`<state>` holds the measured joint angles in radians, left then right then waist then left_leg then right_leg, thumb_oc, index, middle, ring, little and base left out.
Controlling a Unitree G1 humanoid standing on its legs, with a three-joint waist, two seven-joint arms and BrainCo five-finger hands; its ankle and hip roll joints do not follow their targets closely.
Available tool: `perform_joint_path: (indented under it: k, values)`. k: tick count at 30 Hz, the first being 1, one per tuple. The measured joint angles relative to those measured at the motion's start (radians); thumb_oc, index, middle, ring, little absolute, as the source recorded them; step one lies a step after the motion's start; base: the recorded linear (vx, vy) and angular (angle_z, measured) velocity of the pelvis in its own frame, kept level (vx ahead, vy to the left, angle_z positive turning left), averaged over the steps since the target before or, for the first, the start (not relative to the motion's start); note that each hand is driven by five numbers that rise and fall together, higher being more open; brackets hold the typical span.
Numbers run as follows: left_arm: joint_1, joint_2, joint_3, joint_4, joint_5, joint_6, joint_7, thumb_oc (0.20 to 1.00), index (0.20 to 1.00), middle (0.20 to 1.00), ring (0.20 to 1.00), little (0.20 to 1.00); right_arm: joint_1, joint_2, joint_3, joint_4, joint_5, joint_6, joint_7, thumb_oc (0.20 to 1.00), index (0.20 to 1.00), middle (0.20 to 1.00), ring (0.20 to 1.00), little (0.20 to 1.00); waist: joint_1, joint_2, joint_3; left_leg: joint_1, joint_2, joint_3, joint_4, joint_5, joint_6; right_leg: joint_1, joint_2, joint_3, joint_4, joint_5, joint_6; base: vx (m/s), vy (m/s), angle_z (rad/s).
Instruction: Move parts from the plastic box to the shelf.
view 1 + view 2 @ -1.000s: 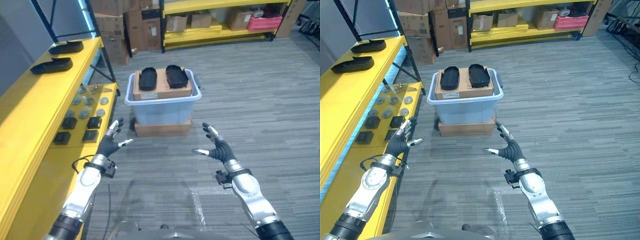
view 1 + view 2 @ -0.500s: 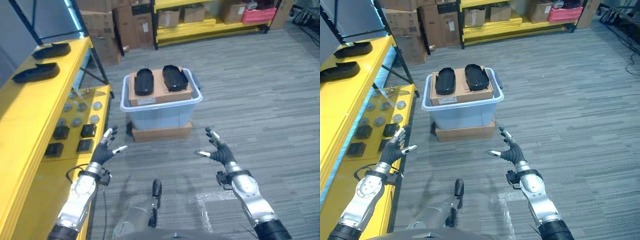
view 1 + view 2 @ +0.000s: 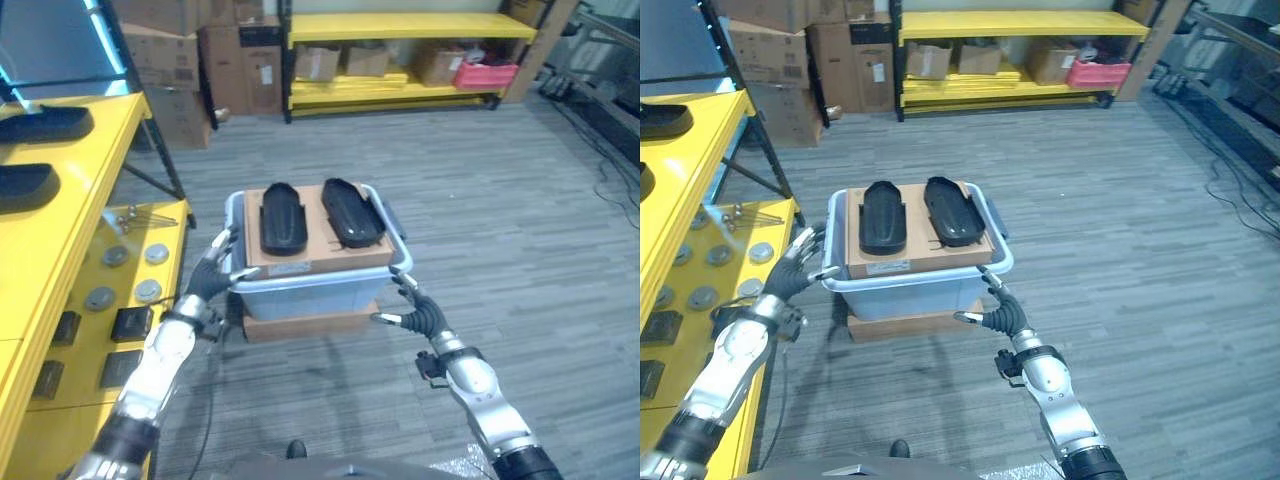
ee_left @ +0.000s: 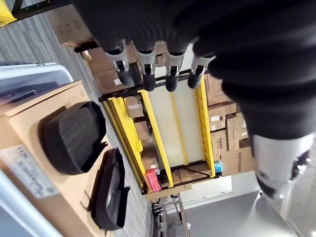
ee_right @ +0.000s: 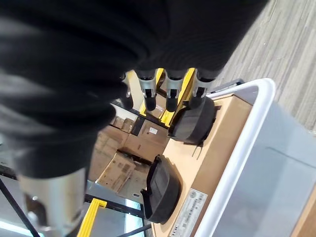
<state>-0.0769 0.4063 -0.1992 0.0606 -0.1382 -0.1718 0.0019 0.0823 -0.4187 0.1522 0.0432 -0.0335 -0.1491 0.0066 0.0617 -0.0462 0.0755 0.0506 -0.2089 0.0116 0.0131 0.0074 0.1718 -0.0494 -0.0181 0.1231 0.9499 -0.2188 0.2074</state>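
Both hands have closed in on the plastic box (image 3: 318,285): left hand (image 3: 211,279) and right hand (image 3: 412,313) flank it, fingers spread, holding nothing. Two black parts (image 3: 281,217) lie on cardboard inside. An uneven reach could tip the box.

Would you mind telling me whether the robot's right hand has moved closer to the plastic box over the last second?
Yes. The right hand was well short of the plastic box, over bare carpet; it now sits just off the box's near right corner, fingers open.
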Motion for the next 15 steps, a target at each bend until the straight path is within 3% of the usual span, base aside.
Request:
perform_joint_path:
  k: [1,2,3,4,5,7,8,9,10,11,12,13,14,15]
  values:
    - [-0.005,0.005,-0.007,0.014,0.007,0.003,0.011,1.000,1.000,1.000,1.000,1.000,-0.026,0.008,0.004,-0.001,-0.004,-0.001,-0.001,1.000,1.000,1.000,1.000,1.000,-0.010,0.017,0.030,0.047,0.002,-0.048,0.003,-0.009,0.010,-0.090,-0.034,-0.066,0.134,-0.008,-0.046,0.20,-0.004,0.49]
    - [-0.008,0.009,-0.018,0.022,0.009,0.006,0.011,1.000,1.000,1.000,1.000,1.000,-0.026,0.008,0.004,0.001,-0.005,-0.001,-0.001,1.000,1.000,1.000,1.000,1.000,-0.027,0.027,0.034,0.065,0.004,-0.059,0.002,-0.009,0.008,-0.119,-0.039,-0.088,0.144,-0.014,-0.060,0.20,0.001,0.69]
    - [-0.007,0.010,-0.020,0.025,0.014,0.008,0.010,1.000,1.000,1.000,1.000,1.000,-0.023,0.008,0.002,0.001,-0.004,0.000,-0.002,1.000,1.000,1.000,1.000,1.000,-0.037,0.041,0.038,0.080,0.014,-0.066,0.001,-0.021,-0.014,-0.166,-0.103,-0.147,0.105,-0.034,-0.093,0.18,-0.103,0.59]
    - [-0.005,-0.001,-0.016,0.023,0.014,0.008,0.013,1.000,1.000,1.000,1.000,1.000,-0.030,0.000,-0.008,0.005,-0.004,-0.002,-0.004,1.000,1.000,1.000,1.000,1.000,-0.032,0.056,0.040,0.090,0.013,-0.044,-0.005,-0.028,-0.017,-0.175,-0.212,-0.286,-0.026,-0.048,-0.117,0.20,-0.146,0.23]
    - [0.016,-0.002,0.003,0.019,0.014,0.008,0.014,1.000,1.000,1.000,1.000,1.000,-0.037,-0.001,0.000,0.013,-0.003,-0.001,-0.004,1.000,1.000,1.000,1.000,1.000,-0.016,0.077,0.039,0.101,0.020,-0.048,-0.006,-0.042,-0.038,-0.205,-0.259,-0.312,-0.217,-0.027,-0.123,0.25,-0.202,0.11]
    - [0.022,-0.009,0.006,0.028,0.013,0.009,0.017,1.000,1.000,1.000,1.000,1.000,-0.023,-0.002,0.004,0.014,-0.003,0.000,-0.002,1.000,1.000,1.000,1.000,1.000,-0.041,0.108,0.042,0.110,0.041,-0.108,-0.017,-0.046,-0.046,-0.183,-0.243,-0.309,-0.502,-0.004,-0.127,0.19,-0.194,0.52]
    - [0.018,-0.008,0.004,0.032,0.014,0.008,0.016,1.000,1.000,1.000,1.000,1.000,-0.015,0.000,0.007,0.015,-0.003,0.003,0.000,1.000,1.000,1.000,1.000,1.000,-0.047,0.110,0.042,0.114,0.052,-0.121,-0.021,-0.046,-0.046,-0.174,-0.208,-0.266,-0.630,0.033,-0.109,0.17,-0.233,0.66]
    - [0.018,-0.013,0.004,0.058,0.014,0.009,0.017,1.000,1.000,1.000,1.000,1.000,-0.014,0.001,0.012,0.017,-0.003,0.005,0.004,1.000,1.000,1.000,1.000,1.000,-0.043,0.110,0.043,0.131,0.079,-0.124,-0.022,-0.055,-0.060,-0.169,-0.117,-0.189,-0.793,0.138,-0.112,0.09,-0.153,0.51]
    - [0.017,-0.015,0.000,0.079,0.014,0.008,0.019,1.000,1.000,1.000,1.000,1.000,-0.016,0.000,0.011,0.017,-0.003,0.004,0.004,1.000,1.000,1.000,1.000,1.000,-0.056,0.108,0.043,0.143,0.090,-0.134,-0.018,-0.061,-0.070,-0.159,-0.071,-0.131,-0.864,0.212,-0.117,0.08,-0.176,0.48]
    - [0.018,-0.015,-0.002,0.092,0.014,0.008,0.019,1.000,1.000,1.000,1.000,1.000,-0.015,0.001,0.011,0.016,-0.003,0.004,0.003,1.000,1.000,1.000,1.000,1.000,-0.072,0.100,0.039,0.147,0.089,-0.150,-0.014,-0.063,-0.075,-0.146,-0.039,-0.079,-0.920,0.269,-0.117,0.04,-0.112,0.57]
    - [0.015,-0.010,-0.004,0.092,0.015,0.009,0.019,1.000,1.000,1.000,1.000,1.000,-0.014,0.001,0.008,0.013,-0.003,0.003,0.002,1.000,1.000,1.000,1.000,1.000,-0.080,0.076,0.042,0.160,0.077,-0.145,-0.014,-0.064,-0.086,-0.134,-0.035,-0.070,-0.934,0.318,-0.133,0.07,-0.187,0.90]
    - [0.021,0.002,-0.007,0.077,0.015,0.007,0.019,1.000,1.000,1.000,1.000,1.000,0.008,0.001,0.003,0.014,-0.003,0.001,0.001,1.000,1.000,1.000,1.000,1.000,-0.096,0.008,0.037,0.195,0.032,-0.155,-0.011,-0.092,-0.130,-0.097,-0.050,-0.020,-0.916,0.432,-0.164,0.06,-0.219,0.55]
    - [0.028,-0.021,-0.009,0.080,0.015,0.006,0.022,1.000,1.000,1.000,1.000,1.000,0.005,-0.015,-0.004,0.030,-0.003,0.002,0.001,1.000,1.000,1.000,1.000,1.000,-0.080,0.029,0.040,0.203,0.047,-0.152,-0.001,-0.124,-0.127,-0.090,-0.039,-0.019,-0.914,0.430,-0.151,0.11,-0.317,0.33]
    - [0.031,-0.021,-0.010,0.078,0.015,0.006,0.023,1.000,1.000,1.000,1.000,1.000,0.005,-0.014,-0.005,0.032,-0.003,0.003,0.001,1.000,1.000,1.000,1.000,1.000,-0.077,0.028,0.041,0.197,0.047,-0.151,0.008,-0.131,-0.132,-0.090,-0.039,-0.016,-0.917,0.430,-0.152,0.08,-0.242,-0.13]
